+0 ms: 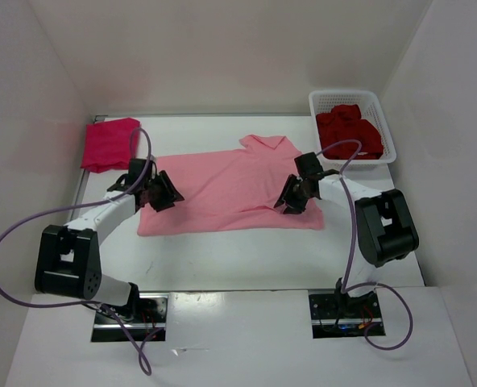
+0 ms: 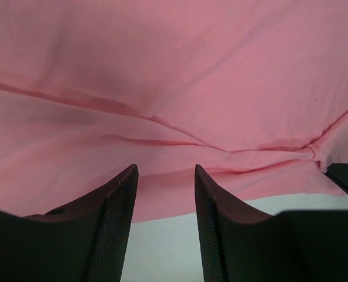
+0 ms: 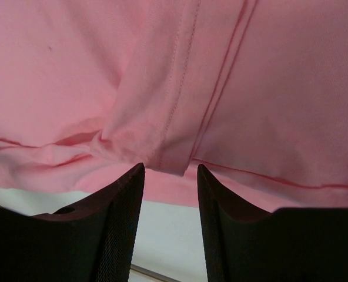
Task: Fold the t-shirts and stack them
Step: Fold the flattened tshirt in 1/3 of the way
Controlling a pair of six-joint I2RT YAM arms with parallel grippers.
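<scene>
Light pink t-shirt, the one I am working on, lies spread nearly flat across the middle of the white table, with its collar toward 1 o'clock. At 2 o'clock the white lattice basket holds the dark crimson t-shirt, crumpled and not yet folded. At 10 o'clock the magenta-red t-shirt sits folded, which I take to be the base of the stack. Neither touches the pink cloth, so I judge neither hampers a fold. My left gripper is at the shirt's 9 o'clock edge, jaws apart and empty, the hem just behind the tips. My right gripper is at the 3 o'clock edge, jaws likewise apart, facing a doubled-over sleeve that they do not clamp. I reckon they flank the shirt so that I can take both sides together.
</scene>
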